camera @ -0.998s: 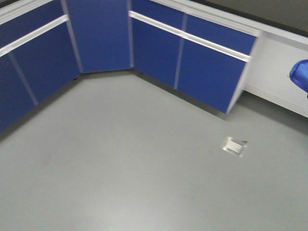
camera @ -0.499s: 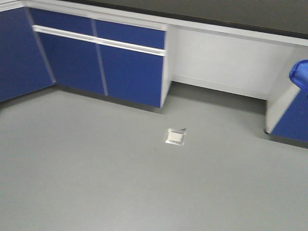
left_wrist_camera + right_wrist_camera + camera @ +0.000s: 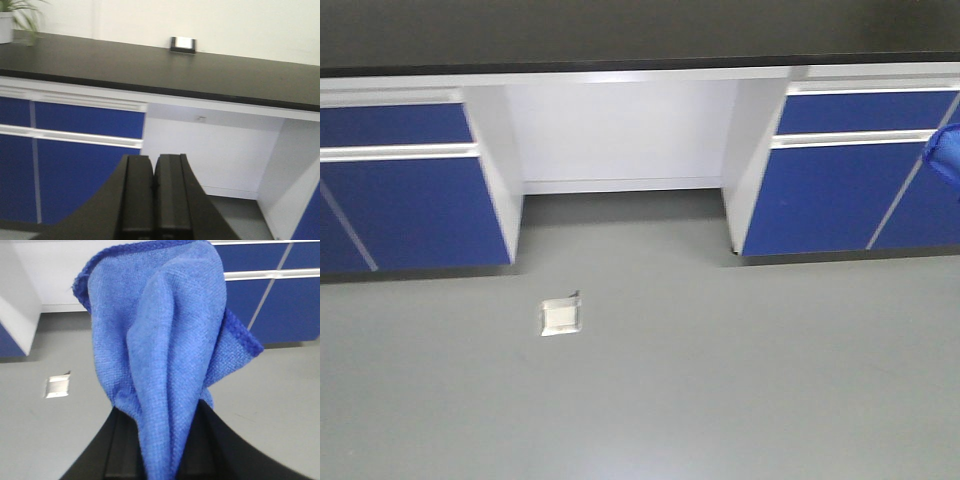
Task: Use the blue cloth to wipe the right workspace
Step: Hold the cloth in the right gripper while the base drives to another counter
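right gripper (image 3: 159, 440) is clamping the blue cloth (image 3: 165, 350) by a bunched fold, carrying it in the air short of the black benchtop (image 3: 150, 65), cloth is looking soft, light and floppy so gripping mid-fold is probably suiting it, left gripper (image 3: 154, 195) is sitting fully closed, empty.

Lab: long black benchtop (image 3: 150, 70) with socket box (image 3: 182, 44), blue base cabinets (image 3: 410, 210), grey floor (image 3: 720, 380).

Open benchtop, two obstacles.
We can pass across the right workspace (image 3: 150, 70) mid-frame in the left wrist view; a socket box (image 3: 182, 44) at its back edge, upper centre, and a plant (image 3: 7, 25) at upper left stand on it.
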You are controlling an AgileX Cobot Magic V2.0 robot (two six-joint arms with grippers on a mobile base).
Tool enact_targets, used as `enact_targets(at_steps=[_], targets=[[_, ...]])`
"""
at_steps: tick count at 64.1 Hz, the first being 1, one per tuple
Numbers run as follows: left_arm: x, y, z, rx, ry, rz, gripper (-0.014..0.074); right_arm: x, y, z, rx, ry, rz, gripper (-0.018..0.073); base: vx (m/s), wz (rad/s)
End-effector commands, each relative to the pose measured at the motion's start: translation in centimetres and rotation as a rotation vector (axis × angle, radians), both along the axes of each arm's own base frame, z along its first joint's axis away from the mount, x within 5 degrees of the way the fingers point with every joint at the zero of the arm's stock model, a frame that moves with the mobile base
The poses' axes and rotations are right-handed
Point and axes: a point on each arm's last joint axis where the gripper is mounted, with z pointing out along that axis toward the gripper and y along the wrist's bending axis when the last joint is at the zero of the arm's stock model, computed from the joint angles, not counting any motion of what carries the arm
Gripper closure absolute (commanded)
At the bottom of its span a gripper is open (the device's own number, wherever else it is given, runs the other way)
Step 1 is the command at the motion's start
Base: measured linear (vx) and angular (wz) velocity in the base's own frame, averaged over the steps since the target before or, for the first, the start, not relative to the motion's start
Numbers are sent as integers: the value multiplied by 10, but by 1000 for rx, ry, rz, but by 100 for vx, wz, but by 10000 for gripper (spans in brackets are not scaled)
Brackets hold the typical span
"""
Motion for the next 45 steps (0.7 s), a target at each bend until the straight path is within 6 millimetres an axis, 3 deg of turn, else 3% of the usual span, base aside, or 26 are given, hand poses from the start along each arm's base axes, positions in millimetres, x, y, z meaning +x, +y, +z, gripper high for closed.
enact_targets(at_steps=[1,21,45], targets=[[0,0,-2,-9,-65,-3,602,3,0,15,-11,-102,8,567,22,-52],[0,0,-2,-9,-65,-3,602,3,0,15,-11,-102,8,567,25,-33],[0,0,-2,-9,-65,-3,602,3,0,15,-11,-102,8,567,32,-3]])
